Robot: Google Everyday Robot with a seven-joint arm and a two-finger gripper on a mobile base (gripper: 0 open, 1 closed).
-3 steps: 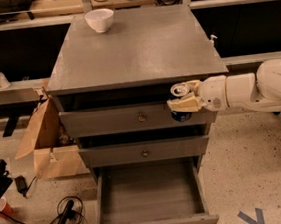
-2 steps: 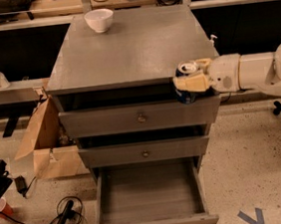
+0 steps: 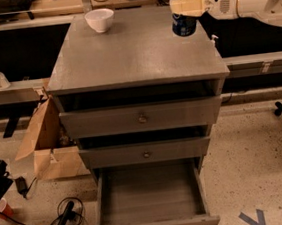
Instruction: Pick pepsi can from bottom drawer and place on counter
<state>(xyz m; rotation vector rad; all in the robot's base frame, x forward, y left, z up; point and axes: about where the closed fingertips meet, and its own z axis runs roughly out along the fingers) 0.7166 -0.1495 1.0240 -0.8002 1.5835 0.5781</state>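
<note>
The pincer (image 3: 188, 4) is clamped on the can (image 3: 184, 25), well right of the bowl (image 3: 99, 20), over the desk (image 3: 135, 55). The can's long axis is vertical, with its silver top pointing up.

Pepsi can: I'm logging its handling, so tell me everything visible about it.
The pepsi can is a small dark blue cylinder with a silver top, metal by its look, and it is held upright. The claw grips it around the upper body, at the back right corner of the counter. Its base is clear of the counter.
</note>
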